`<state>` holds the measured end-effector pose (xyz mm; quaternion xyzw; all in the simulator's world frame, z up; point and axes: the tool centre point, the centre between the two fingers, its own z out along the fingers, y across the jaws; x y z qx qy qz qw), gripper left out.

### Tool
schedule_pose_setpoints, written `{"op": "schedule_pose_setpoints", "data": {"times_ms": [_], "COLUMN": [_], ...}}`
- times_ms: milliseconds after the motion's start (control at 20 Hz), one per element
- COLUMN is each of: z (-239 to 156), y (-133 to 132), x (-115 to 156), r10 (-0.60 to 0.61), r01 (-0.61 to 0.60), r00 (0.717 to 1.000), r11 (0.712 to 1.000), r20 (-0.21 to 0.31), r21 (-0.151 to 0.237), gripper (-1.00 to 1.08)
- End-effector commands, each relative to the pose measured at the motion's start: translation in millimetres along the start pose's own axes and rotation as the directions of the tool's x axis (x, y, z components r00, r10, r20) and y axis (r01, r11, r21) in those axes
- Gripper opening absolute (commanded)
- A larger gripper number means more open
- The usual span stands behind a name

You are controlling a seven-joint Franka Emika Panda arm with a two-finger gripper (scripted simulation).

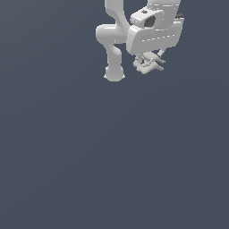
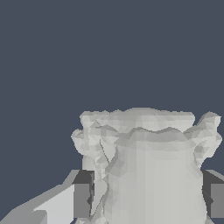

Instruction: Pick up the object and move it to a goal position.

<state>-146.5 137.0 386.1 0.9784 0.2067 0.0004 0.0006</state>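
The object is a small whitish-grey knobbly lump with stubby lobes, directly under the white gripper block near the top of the exterior view. In the wrist view the object fills the space between my two dark fingers, and both pads rest against its sides. My gripper is shut on the object, and in the wrist view the gripper has the lump bulging out past its fingertips. The fingertips themselves are mostly hidden in the exterior view. No goal marker shows in either view.
The white arm's links and elbow hang beside the gripper on the exterior view's left. A plain dark grey-blue surface fills everything else in both views.
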Motion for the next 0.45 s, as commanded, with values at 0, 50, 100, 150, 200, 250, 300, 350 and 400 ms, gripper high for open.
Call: {"op": "schedule_pose_setpoints", "data": {"times_ms": [0,50,100,150,200,250,300,350,400], "z": [-10.7,-13.8,-16.4,-18.5,-20.0,-21.0,-21.6,-21.6,-21.5], "y": [-6.3,-8.1,-9.2,-10.4,-11.3,-11.9,-12.2,-12.2,-11.7], "x": [1.0,1.4,1.7,2.1,2.5,2.9,3.2,3.5,3.6], "r10": [0.001,0.001,0.001,0.001,0.001,0.001,0.001,0.001,0.002], "r01": [-0.001,-0.001,-0.001,-0.001,-0.001,-0.001,-0.001,-0.001,-0.002], "r00": [1.000,1.000,1.000,1.000,1.000,1.000,1.000,1.000,1.000], "r11": [1.000,1.000,1.000,1.000,1.000,1.000,1.000,1.000,1.000], "r20": [0.001,0.001,0.001,0.001,0.001,0.001,0.001,0.001,0.000], "r21": [0.000,0.000,0.001,0.001,0.001,0.001,0.001,0.001,0.001], "gripper": [-1.00,-1.00,-1.00,-1.00,-1.00,-1.00,-1.00,-1.00,-1.00]}}
